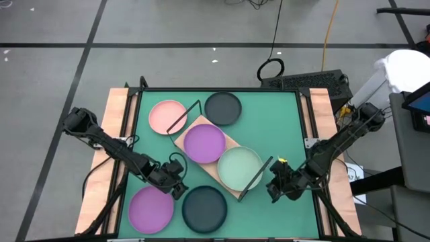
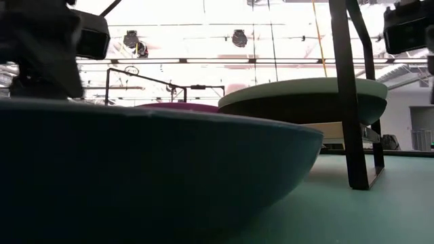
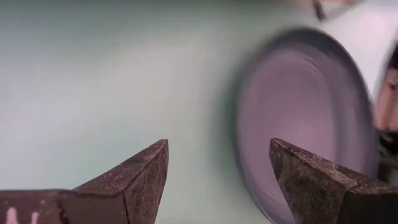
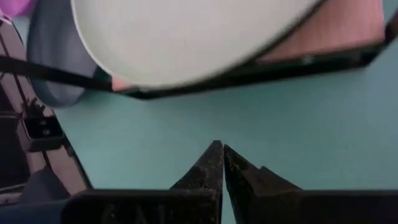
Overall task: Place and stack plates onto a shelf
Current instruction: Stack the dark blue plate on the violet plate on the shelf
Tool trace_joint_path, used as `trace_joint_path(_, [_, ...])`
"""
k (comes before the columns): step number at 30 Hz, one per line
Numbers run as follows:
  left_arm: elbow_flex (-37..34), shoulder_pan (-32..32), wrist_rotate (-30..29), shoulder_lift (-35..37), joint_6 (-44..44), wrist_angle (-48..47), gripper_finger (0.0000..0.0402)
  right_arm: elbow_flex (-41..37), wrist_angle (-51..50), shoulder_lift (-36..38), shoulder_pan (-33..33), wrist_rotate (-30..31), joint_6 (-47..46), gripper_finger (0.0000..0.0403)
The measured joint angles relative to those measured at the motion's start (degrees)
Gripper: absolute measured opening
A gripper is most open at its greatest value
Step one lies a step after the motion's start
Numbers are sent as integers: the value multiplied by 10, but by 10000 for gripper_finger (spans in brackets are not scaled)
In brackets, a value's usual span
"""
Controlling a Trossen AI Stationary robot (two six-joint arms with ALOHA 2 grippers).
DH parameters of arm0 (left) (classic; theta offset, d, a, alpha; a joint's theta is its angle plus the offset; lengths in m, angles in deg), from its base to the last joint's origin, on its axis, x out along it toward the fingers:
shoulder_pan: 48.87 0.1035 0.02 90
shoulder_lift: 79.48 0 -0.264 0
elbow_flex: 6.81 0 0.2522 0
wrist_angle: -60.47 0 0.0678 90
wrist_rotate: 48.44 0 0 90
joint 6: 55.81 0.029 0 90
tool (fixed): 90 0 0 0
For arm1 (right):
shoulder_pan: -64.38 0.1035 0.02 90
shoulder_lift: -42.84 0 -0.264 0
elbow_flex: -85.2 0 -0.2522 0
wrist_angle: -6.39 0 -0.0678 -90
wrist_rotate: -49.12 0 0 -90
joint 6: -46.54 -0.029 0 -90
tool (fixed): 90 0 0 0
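Looming dark across the low view, a dark grey plate (image 2: pixel 135 176) lies close to the lens — from above it is the dark grey plate (image 1: pixel 205 207) at the near edge of the green worktop (image 1: pixel 282 121), with a purple plate (image 1: pixel 151 208) just beside it toward the near-left corner.

On the wooden shelf (image 1: pixel 228 141), set slantwise about mid-worktop with a thin black wire frame at each end, two plates lie side by side: a second purple plate (image 1: pixel 205 143) and a pale grey-green plate (image 1: pixel 239 167). The pale one sits stacked on a dark plate. Off the shelf, a pink plate (image 1: pixel 167 116) and another dark plate (image 1: pixel 222 107) lie near the far edge, the pink one just beside the shelf's far frame.

By my count seven plates show — three placed, four loose — so the task looks nearly half done, with one stack already made.

Over the near-left purple plate hangs the left gripper (image 1: pixel 176 183), its fingers spread wide and empty, with the plate's rim showing between and beyond them in its wrist view. Beside the shelf's near-right end, above bare worktop, sits the right gripper (image 1: pixel 279 183), fingertips pressed together and holding nothing.
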Motion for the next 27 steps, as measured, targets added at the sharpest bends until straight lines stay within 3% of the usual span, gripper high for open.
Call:
trace_joint_path(4, [0, -18, 38, 0, -11, 24, 285, 0, 1, 2, 9, -14, -33, 0])
trace_joint_path(10, [0, -36, 28, -11, -81, 6, 285, 2, -13, 2, 21, -11, -83, 0])
trace_joint_path(27, [0, -45, -21, -123, -32, 137, 269, 2, -9, 2, 46, -11, -137, 0])
